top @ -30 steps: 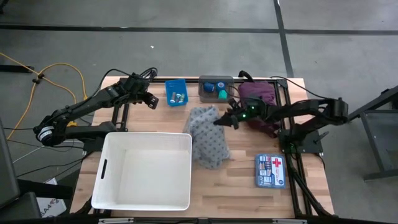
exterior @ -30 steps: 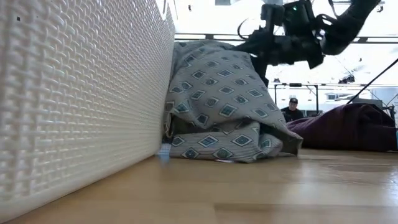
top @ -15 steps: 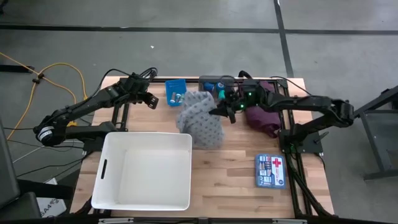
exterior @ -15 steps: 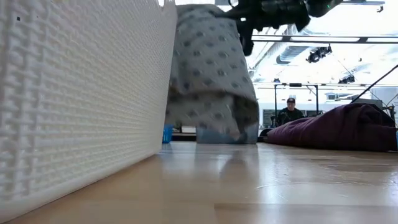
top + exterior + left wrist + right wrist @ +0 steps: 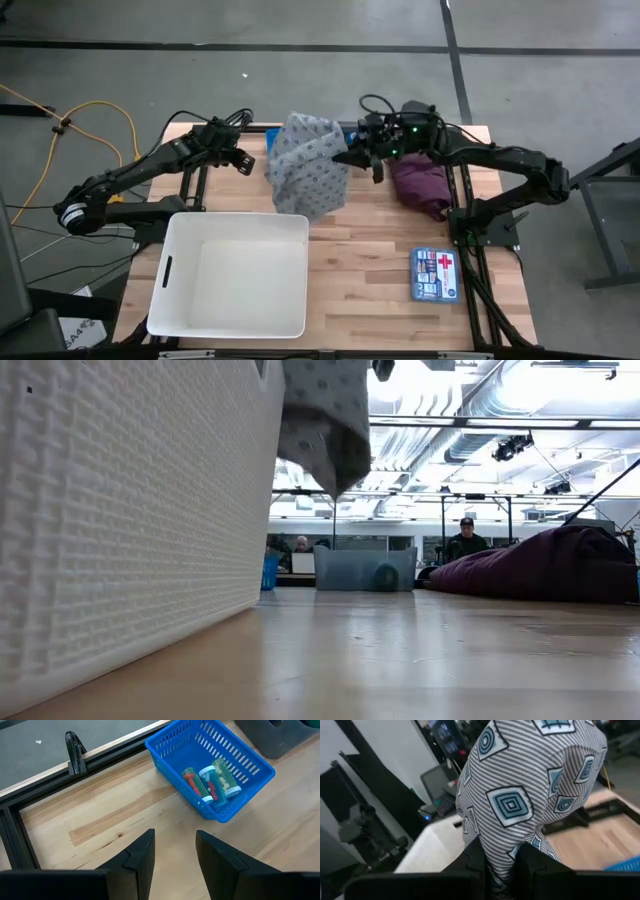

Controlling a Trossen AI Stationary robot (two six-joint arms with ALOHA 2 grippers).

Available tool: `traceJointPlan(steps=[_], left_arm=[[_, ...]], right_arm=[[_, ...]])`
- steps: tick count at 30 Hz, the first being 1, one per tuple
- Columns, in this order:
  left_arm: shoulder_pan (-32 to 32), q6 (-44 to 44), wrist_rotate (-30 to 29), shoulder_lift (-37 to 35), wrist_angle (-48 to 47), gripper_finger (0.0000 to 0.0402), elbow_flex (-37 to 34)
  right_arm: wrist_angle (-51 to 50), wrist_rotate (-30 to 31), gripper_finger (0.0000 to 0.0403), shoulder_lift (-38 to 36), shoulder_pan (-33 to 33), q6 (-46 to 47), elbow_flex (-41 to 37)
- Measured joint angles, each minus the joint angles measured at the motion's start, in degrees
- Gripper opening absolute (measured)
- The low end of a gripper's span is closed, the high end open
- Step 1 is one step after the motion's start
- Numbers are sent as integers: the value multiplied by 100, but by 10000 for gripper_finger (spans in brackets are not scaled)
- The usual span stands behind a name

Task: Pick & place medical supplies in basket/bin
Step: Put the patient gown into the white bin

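The grey patterned cloth (image 5: pixel 305 165) hangs from my right gripper (image 5: pixel 352 158) over the table's far middle, just beyond the white tub (image 5: pixel 230 275); the low view shows the cloth (image 5: pixel 325 420) clear of the tabletop. My right gripper (image 5: pixel 500 865) is shut on it. The maroon cloth (image 5: pixel 420 182) lies bunched on the table at the far right. My left gripper (image 5: pixel 238 160) hovers open by the far left edge, near the small blue bin (image 5: pixel 210 765) holding vials (image 5: pixel 212 777); my left gripper (image 5: pixel 175 840) holds nothing. My right gripper pinches a bunched fold of the grey patterned cloth (image 5: pixel 507 845) between its two fingers (image 5: pixel 475 857), reaching in roughly level from the table's right. The cloth is lifted clear and hangs slack beside and below the fingers, its lower end (image 5: pixel 335 475) above the table.
A small grey bin (image 5: pixel 365 568) with a tape roll stands at the far edge. A blue first-aid kit (image 5: pixel 434 274) lies near the right front. Bare wood shows between the tub and the kit. People sit in the room beyond the table.
My right gripper has risen and moved toward the far left, staying shut on the grey cloth. The cloth, which lay heaped on the table beside the tub, has been drawn up and lifted clear; it now hangs over the far middle, covering part of the blue bin from above.
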Motion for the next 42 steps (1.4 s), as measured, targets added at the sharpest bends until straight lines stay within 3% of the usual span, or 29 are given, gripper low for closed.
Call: traceJointPlan(steps=[15,28,35,42], left_arm=[[1,0,0,1,1,136,0],[2,0,0,0,2,136,0],[2,0,0,0,3,136,0],[2,0,0,0,4,136,0]], right_arm=[[-17,402,44,322,604,-271,1146],[-87,261,44,1254,1197,-716,2284],[127,-4,44,1929,1578,-866,3317],[25,301,44,2644,1859,-843,4158]])
